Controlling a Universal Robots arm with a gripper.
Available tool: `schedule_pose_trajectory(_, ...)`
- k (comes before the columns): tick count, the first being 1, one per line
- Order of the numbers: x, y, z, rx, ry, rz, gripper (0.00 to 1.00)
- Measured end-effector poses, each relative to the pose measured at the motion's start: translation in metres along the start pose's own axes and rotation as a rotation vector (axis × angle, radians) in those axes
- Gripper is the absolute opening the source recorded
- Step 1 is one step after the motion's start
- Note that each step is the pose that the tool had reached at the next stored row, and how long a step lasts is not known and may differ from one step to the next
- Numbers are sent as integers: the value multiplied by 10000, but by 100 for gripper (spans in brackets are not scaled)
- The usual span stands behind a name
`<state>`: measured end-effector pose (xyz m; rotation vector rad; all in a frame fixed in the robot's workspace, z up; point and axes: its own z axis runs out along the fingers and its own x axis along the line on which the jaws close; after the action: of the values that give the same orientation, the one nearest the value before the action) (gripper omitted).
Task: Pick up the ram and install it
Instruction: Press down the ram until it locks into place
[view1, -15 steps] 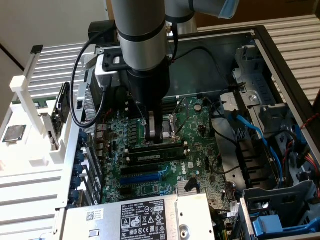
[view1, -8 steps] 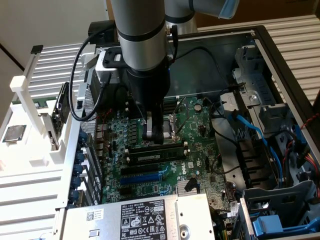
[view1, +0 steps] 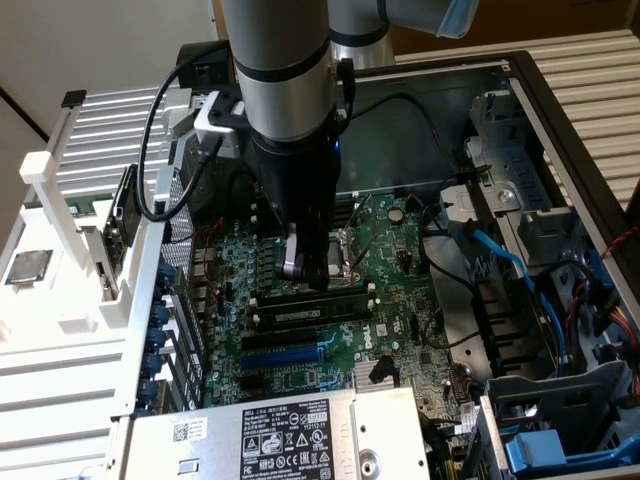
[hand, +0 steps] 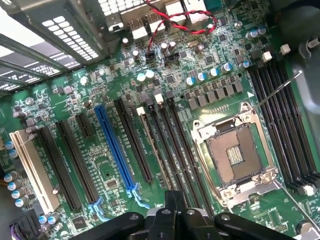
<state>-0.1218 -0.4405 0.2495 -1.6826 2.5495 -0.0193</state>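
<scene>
The ram (view1: 310, 312), a long dark stick with a pale label, sits upright in a black slot on the green motherboard (view1: 400, 300) inside the open computer case. My gripper (view1: 308, 268) hangs just above it, a little toward the processor socket. In the wrist view the fingertips (hand: 172, 202) are drawn together with nothing between them, and the gripper (hand: 172, 197) hovers over the row of long slots. One slot there holds a thin, tan-edged stick seen edge-on, the ram (hand: 152, 145).
The open, empty processor socket (hand: 235, 155) lies beside the slots. A silver power supply (view1: 290, 435) fills the case's near end. Blue cables (view1: 500, 255) and drive cages crowd the exterior view's right. A white rack (view1: 70, 290) with a processor chip (view1: 27, 267) stands on the left.
</scene>
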Motion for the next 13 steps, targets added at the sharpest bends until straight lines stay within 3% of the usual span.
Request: schedule_pose_trajectory(13,0,0,6,172,154,2620,10)
